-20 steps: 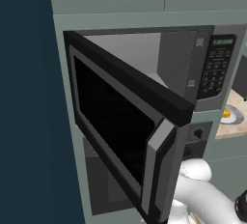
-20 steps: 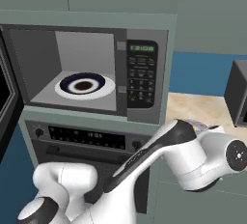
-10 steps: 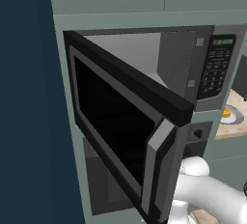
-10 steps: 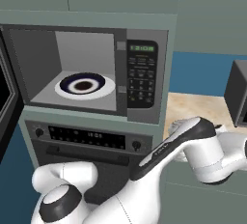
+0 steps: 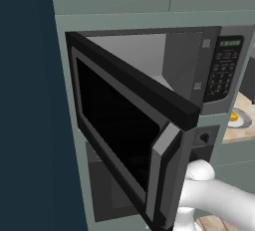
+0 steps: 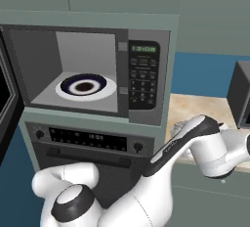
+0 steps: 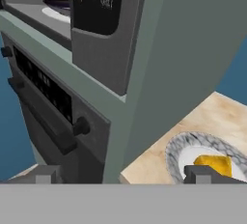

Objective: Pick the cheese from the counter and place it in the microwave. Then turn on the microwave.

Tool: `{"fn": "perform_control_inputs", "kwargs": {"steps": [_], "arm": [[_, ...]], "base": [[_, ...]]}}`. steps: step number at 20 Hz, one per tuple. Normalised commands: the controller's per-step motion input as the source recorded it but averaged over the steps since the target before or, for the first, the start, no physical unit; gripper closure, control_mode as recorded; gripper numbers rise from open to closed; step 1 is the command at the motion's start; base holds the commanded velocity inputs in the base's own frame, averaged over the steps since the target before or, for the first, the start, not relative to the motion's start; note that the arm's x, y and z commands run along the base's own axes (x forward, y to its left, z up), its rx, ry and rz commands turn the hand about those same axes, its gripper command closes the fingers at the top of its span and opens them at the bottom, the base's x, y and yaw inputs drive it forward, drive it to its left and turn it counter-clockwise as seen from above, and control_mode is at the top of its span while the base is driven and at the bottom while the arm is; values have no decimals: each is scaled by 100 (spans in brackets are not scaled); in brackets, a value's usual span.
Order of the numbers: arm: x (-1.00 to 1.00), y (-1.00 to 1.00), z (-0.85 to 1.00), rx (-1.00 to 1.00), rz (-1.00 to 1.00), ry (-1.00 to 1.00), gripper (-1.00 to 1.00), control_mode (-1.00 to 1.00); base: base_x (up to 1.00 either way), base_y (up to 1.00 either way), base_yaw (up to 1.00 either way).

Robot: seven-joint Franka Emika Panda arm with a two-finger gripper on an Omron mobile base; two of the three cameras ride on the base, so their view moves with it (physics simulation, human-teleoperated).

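One door: the wide black microwave (image 5: 149,90) has its dark window door (image 5: 124,125) swung out across the centre of the left base view, its free edge ending at lower centre just beside the white arm.
Cavity: open at centre left of the right base view; a dark blue dish with a white ring (image 6: 86,85) lies on a round white disc on its floor, with bare floor around it.
Below: the black oven with knobs and a long display strip (image 6: 93,140) sits under the cavity.
Claw: two dark finger tips (image 7: 120,175) stand wide apart, nothing between them.
Cheese: the small yellow-orange wedge (image 7: 212,164) lies on a round grey-white marbled plate (image 7: 181,153) at lower right of the hand view.
Counter: the light tan wood-look worktop (image 7: 219,114) carries that plate near its front edge, just beside the grey-green cabinet wall (image 7: 169,59).
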Motion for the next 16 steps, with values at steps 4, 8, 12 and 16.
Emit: {"fn": "perform_control_inputs", "kwargs": {"steps": [4, 8, 12, 16], "arm": [[47, 0, -24, 0, 0, 0, -100, -100], [39, 0, -29, 0, 0, 0, -100, -100], [42, 0, -30, 0, 0, 0, -100, -100], [41, -3, -28, 0, 0, 1, -100, -100]], "base": [[0, 0, 0], [0, 0, 0], [0, 0, 0], [0, 0, 0]]}}
